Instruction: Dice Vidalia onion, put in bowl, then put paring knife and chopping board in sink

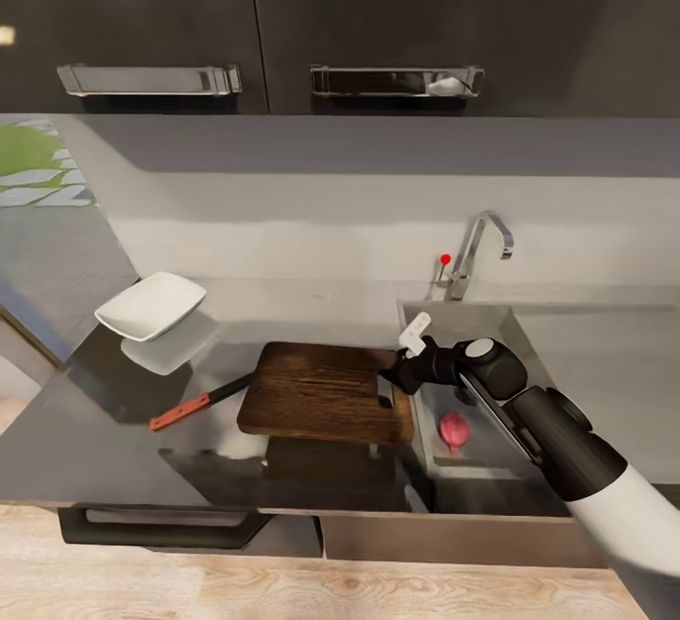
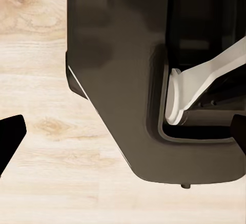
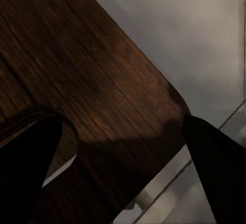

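From where I stand, the first step looks barely begun: the onion (image 1: 453, 429), a small pinkish bulb, sits in the sink (image 1: 491, 322), just right of the board's handle end, untouched. The right gripper (image 1: 395, 380) hangs low over that end of the chopping board (image 1: 321, 393), at the edge next to the sink, its dark fingers (image 3: 28, 172) partly closed with the board's end between them; the wrist view shows one over the handle slot and the other past the board's rounded corner. I judge the next move calls for shifting right of the board, dropping into the basin and closing on a round, smooth thing that may roll.

The board is brown wood with clear grain. Left of it lies the paring knife (image 1: 194, 404), reddish handle outward, dark blade pointing at the board's left edge. Further left and back stands the white squarish bowl (image 1: 151, 305), mirrored in the glossy grey countertop (image 1: 85, 440). Behind the board's right end rises the angular chrome tap (image 1: 477, 256) with its red dot.

The left gripper (image 2: 123, 142) hangs over pale wooden floor (image 2: 36, 106) and the robot's dark base (image 2: 118, 70), tips wide apart.
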`<state>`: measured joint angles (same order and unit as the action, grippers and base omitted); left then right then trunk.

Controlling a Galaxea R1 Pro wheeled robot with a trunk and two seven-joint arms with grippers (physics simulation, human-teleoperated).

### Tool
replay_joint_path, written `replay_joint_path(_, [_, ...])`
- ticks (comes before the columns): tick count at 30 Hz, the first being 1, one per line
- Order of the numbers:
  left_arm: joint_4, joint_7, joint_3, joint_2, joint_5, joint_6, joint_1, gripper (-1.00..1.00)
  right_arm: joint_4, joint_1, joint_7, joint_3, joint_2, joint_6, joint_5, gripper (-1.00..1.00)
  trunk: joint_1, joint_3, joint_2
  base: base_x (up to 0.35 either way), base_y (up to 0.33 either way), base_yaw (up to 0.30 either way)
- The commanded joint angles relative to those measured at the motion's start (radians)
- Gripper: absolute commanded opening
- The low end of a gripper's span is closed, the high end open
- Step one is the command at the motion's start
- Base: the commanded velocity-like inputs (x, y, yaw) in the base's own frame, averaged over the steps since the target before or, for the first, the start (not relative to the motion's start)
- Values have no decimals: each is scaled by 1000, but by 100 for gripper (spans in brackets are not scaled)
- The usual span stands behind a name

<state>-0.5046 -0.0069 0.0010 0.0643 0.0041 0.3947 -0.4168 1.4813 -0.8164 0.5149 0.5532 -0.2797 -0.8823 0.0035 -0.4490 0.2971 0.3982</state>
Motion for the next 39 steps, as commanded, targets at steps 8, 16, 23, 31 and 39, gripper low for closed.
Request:
replay_joint_path(8, [-1,-1,-2,0,0,1,0,100,-2,-1,2,5,-4,0,1,-100,-1,2,2,167,0,0])
replay_joint_path(16, [10,-1,-3,0,-1,2,0,100,-3,-1,2,5,-4,0,1,-100,-1,2,2,6,0,0])
replay_joint_path(23, [15,-1,-3,0,-1,3,0,100,-3,-1,2,6,-4,0,1,-100,-1,2,2,-191,-45,0])
replay_joint_path(31, [15,-1,-3,0,-1,3,0,100,-9,-1,2,7,-5,44,0,-100,-1,2,2,-39,-15,0])
replay_joint_path(39, [15,-1,-3,0,-1,3,0,100,-39,-1,3,7,-6,119,0,-100,-1,2,2,-2,-1,0])
